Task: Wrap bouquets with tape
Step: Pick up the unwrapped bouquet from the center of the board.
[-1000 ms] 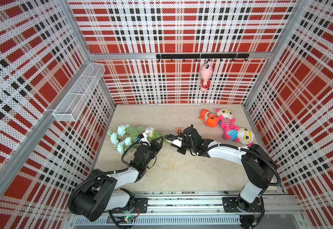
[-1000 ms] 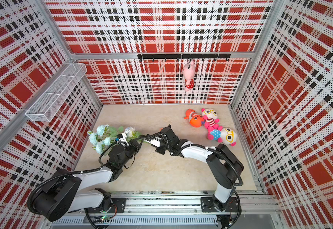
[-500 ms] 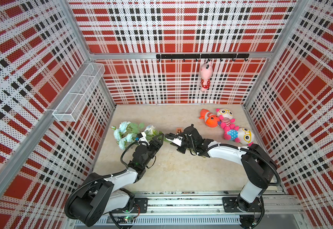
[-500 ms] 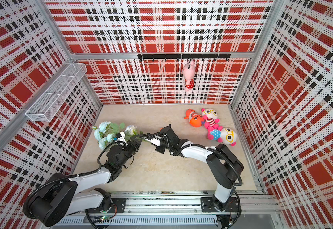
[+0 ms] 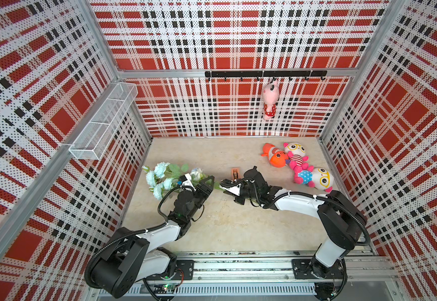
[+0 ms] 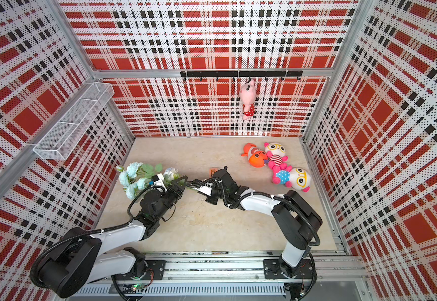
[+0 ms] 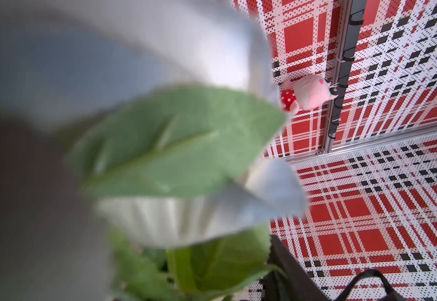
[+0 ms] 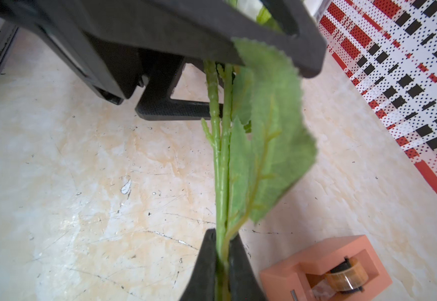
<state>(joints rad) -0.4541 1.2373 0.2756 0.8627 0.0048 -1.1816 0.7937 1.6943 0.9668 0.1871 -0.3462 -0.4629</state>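
No tape (image 8: pixel 326 268) on the stems (image 8: pixel 222 166) yet.
Right jaws pinch the stem ends; left jaws stand spread around them near the blooms (image 5: pixel 160 169). Tape sits on the desk (image 5: pixel 238 224) beside the right jaws; all wrapping seems left.

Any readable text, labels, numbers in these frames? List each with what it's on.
No text can be read in any view.
The tape dispenser has plain faces and no label.
The plush toys and the bouquet carry no lettering.
Any marking on the base rail is too small to read.
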